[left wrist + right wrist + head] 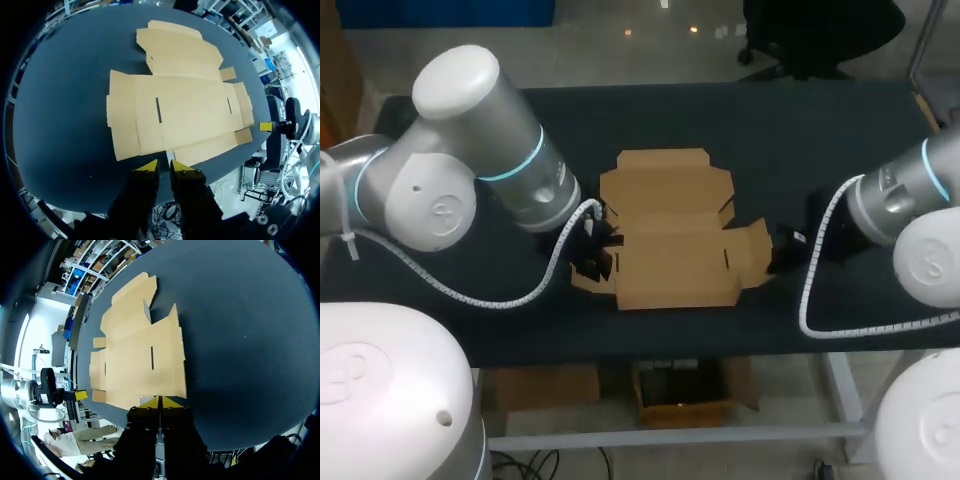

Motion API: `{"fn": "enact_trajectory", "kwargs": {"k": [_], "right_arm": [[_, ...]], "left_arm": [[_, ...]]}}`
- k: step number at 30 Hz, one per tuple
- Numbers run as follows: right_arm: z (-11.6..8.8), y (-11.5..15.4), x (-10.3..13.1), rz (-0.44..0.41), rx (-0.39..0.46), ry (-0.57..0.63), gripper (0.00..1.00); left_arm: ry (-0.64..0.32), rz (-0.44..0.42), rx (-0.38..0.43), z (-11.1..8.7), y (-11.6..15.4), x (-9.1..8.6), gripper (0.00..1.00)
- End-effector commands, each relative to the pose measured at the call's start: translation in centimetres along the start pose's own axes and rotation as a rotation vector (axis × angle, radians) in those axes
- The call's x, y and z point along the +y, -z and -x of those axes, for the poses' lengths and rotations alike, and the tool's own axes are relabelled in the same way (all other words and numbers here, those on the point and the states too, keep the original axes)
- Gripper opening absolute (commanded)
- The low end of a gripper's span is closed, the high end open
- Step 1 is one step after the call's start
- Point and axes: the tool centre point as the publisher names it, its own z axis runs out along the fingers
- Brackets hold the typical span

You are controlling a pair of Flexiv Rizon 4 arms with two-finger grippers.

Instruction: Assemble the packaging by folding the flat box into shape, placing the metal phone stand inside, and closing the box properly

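The flat brown cardboard box (670, 235) lies unfolded in the middle of the dark table, its flaps spread out. My left gripper (595, 248) is at the box's left edge. In the left wrist view this gripper (164, 167) has a narrow gap between its yellow tips, nothing is seen in the gap, and the cardboard (175, 110) starts just ahead. My right gripper (782, 250) is at the box's right flap. In the right wrist view it (160, 401) is shut, tips together at the edge of the cardboard (140, 360). No metal phone stand shows in any view.
The dark tabletop (800, 130) stretches behind and to both sides of the box. Its front edge (650, 345) runs close below the cardboard. Each wrist view shows the other arm's gripper past the box's far side.
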Motion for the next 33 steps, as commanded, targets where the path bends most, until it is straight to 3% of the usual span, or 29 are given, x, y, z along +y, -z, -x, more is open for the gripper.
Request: {"fn": "enact_trajectory", "kwargs": {"k": [1, 3, 6, 9, 11, 14, 15, 16, 17, 19, 33], "right_arm": [[0.8, 1.8, 0.8, -0.061, 0.172, 0.002, 0.0], [1.0, 2.1, 1.1, -0.055, 0.179, -0.004, 0.0], [1.2, 2.7, 1.5, -0.046, 0.192, -0.005, 0.23], [1.4, 3.2, 2.1, -0.036, 0.209, -0.006, 0.24], [1.5, 3.6, 2.5, -0.027, 0.219, -0.005, 0.25], [1.8, 4.1, 3.0, -0.021, 0.237, -0.008, 0.3], [1.8, 4.3, 3.1, -0.016, 0.241, -0.01, 0.34], [1.8, 4.4, 3.2, -0.015, 0.242, -0.01, 0.4], [1.9, 4.6, 3.4, -0.013, 0.244, -0.01, 0.49], [1.9, 4.7, 3.7, -0.01, 0.247, -0.014, 1.0], [1.8, 7.4, 6.1, 0.068, 0.32, -0.023, 1.0]], "left_arm": [[-0.001, -0.001, 0.016, 0.9, 1.2, 0.0, 0.26], [-0.001, -0.004, 0.02, 1.0, 1.5, -0.1, 0.3], [-0.004, -0.002, 0.03, 1.4, 1.9, -0.5, 0.4], [-0.003, -0.001, 0.042, 1.6, 2.3, -0.9, 0.47], [-0.004, -0.001, 0.046, 1.7, 2.6, -1.1, 0.64], [-0.01, -0.004, 0.054, 1.8, 3.1, -1.4, 0.79], [-0.011, -0.006, 0.055, 1.8, 3.2, -1.5, 0.88], [-0.014, -0.01, 0.056, 1.9, 3.4, -1.6, 0.98], [-0.017, -0.01, 0.06, 2.0, 3.6, -1.7, 1.0], [-0.018, -0.012, 0.062, 2.2, 4.0, -1.9, 1.0], [-0.034, -0.045, 0.123, 3.8, 7.4, -4.5, 1.0]]}}
